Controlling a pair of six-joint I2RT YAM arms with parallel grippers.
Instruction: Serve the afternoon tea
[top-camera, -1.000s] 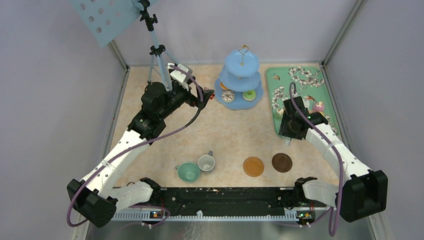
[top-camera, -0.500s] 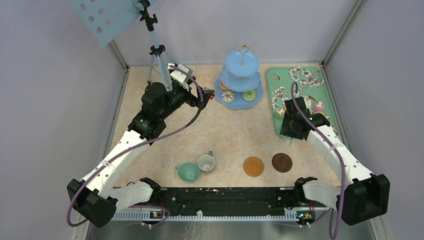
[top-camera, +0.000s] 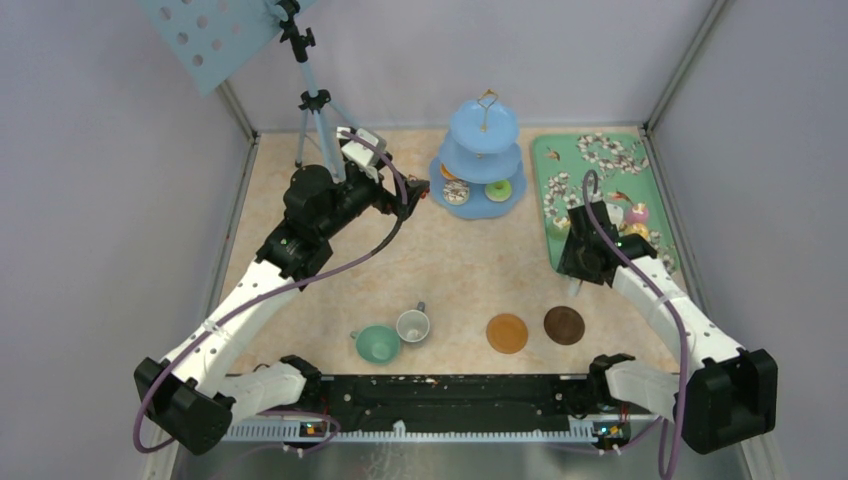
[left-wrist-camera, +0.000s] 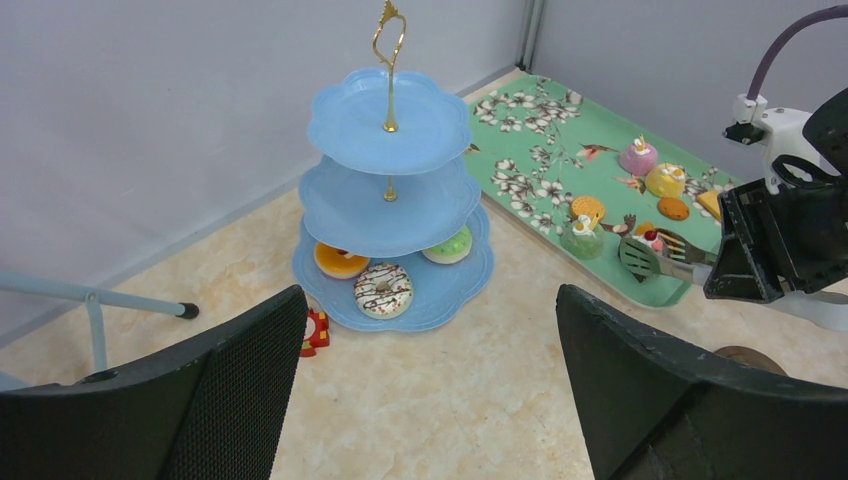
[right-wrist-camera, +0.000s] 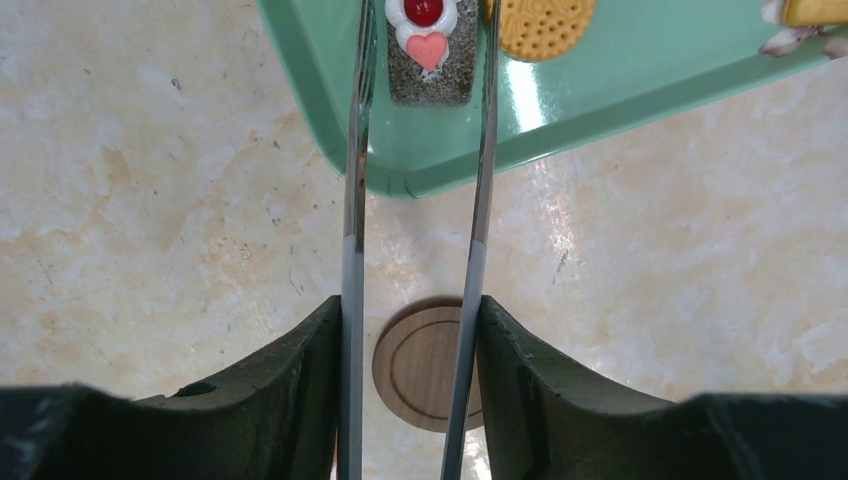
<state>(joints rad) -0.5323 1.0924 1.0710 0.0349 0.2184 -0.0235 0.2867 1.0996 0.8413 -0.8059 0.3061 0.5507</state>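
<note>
Top view: the light-blue three-tier stand (top-camera: 484, 160) stands at the middle of the worktop's far edge, with small donuts on its bottom tier. The green floral tray (top-camera: 600, 150) lies along the right edge at the far right corner. By the near edge, left of centre, the teal cup (top-camera: 378, 343) and the grey-white cup (top-camera: 412, 325) stand just beside each other. To their right lie two round coasters, the lighter coaster (top-camera: 507, 333) and the dark coaster (top-camera: 564, 325), a little apart. The left gripper (top-camera: 415, 190) hangs just left of the stand. The right gripper (top-camera: 590, 245) is over the tray's near left corner.

Left wrist view: the left gripper's black fingers (left-wrist-camera: 230, 390) stand wide apart with nothing between them. The stand's bottom tier carries an orange donut (left-wrist-camera: 341, 260), a white chocolate-striped donut (left-wrist-camera: 383, 290) and a green donut (left-wrist-camera: 447, 245); the two upper tiers are bare. On the tray sit a pink cupcake (left-wrist-camera: 638, 157), a yellow cupcake (left-wrist-camera: 665, 180), a green cupcake (left-wrist-camera: 581, 240) and an orange biscuit (left-wrist-camera: 587, 209).

Right wrist view: the right gripper's jaws press on the two arms of the metal tongs (right-wrist-camera: 353, 200). The arms reach over the tray's corner and flank a small cake (right-wrist-camera: 427, 50) topped with a red cherry and a pink heart; whether they touch it I cannot tell. A biscuit lies just right of it.
</note>
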